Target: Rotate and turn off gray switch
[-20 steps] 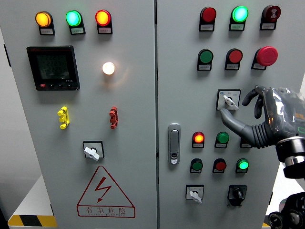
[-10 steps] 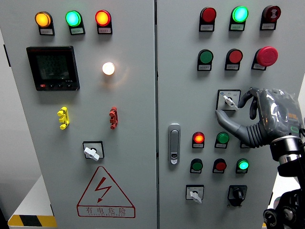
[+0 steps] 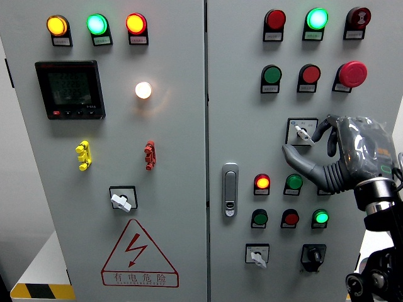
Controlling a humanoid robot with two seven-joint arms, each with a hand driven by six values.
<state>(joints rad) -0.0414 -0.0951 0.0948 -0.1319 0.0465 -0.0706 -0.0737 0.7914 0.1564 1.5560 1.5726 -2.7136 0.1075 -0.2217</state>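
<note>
Right hand at gray switch, right cabinet door, mid-height.

Left door: a lit white lamp [image 3: 143, 90] sits at 3 o'clock from the dark meter [image 3: 70, 89]. Right door: the gray switch [image 3: 302, 132] has a square black-framed plate with a small label on top and a pale lever knob pointing toward the lower right. The right hand [image 3: 337, 157] sits at 4 o'clock from it, fingers loosely curled and holding nothing; thumb extends under the plate, index fingertip just beside the plate's right edge. Whether it touches, I cannot tell. A lit red light [image 3: 262, 183] shows at 7 o'clock from the switch.
</note>
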